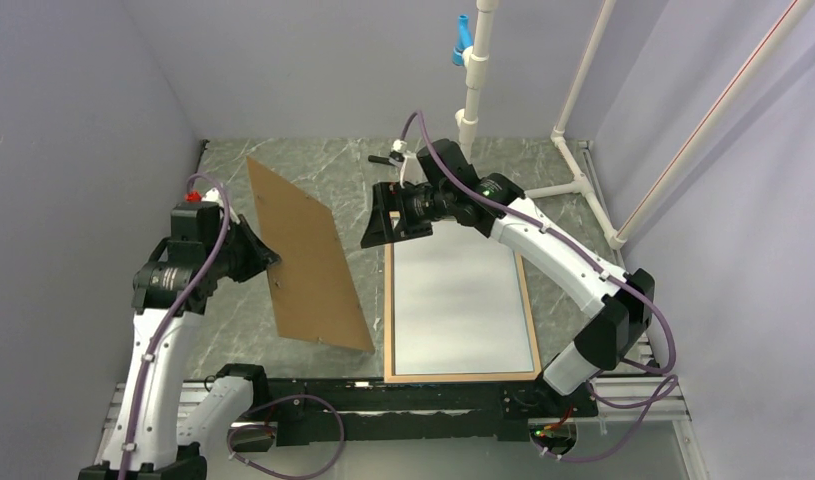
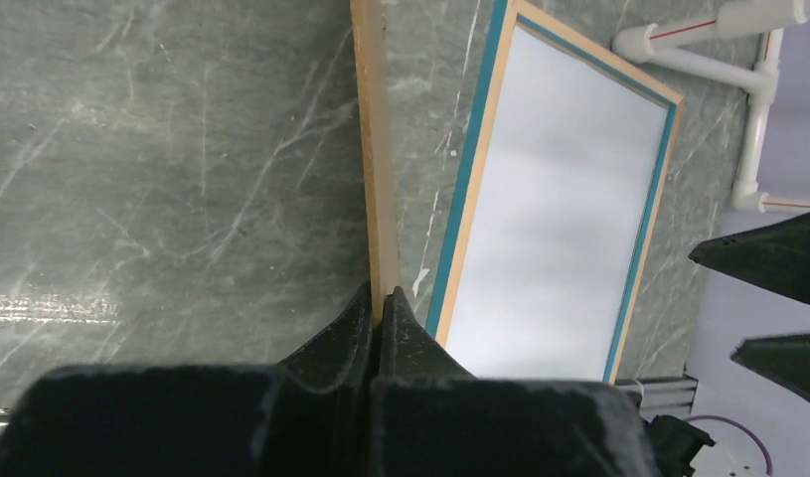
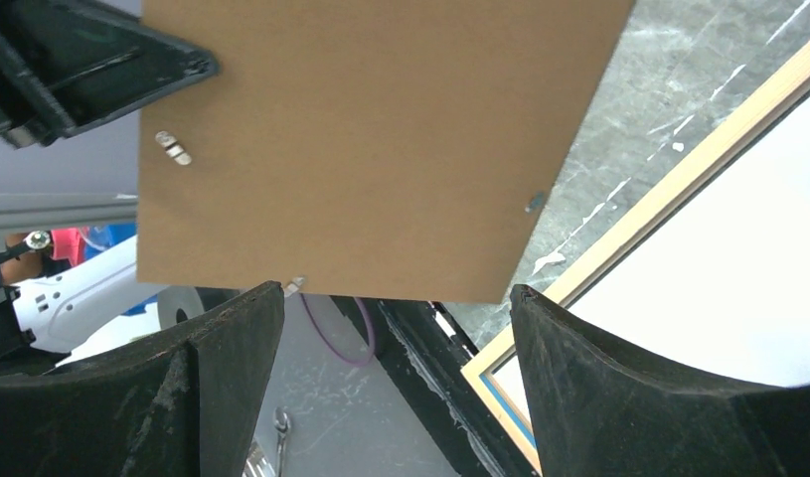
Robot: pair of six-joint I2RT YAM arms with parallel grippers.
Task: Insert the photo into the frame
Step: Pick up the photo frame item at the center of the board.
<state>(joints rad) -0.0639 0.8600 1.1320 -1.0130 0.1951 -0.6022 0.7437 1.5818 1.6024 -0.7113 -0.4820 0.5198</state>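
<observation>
Brown backing board is pinched at its edge by the left hand and held tilted. The frame is laid wood side up on the worktop, with the photo inside, white back up. The right hand is spread above the frame's far left corner.

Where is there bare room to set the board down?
Bare table lies along its far edge, beyond the backing board and frame, up to the pipe stand. Tight: the gap between board and frame, by the right gripper.
</observation>
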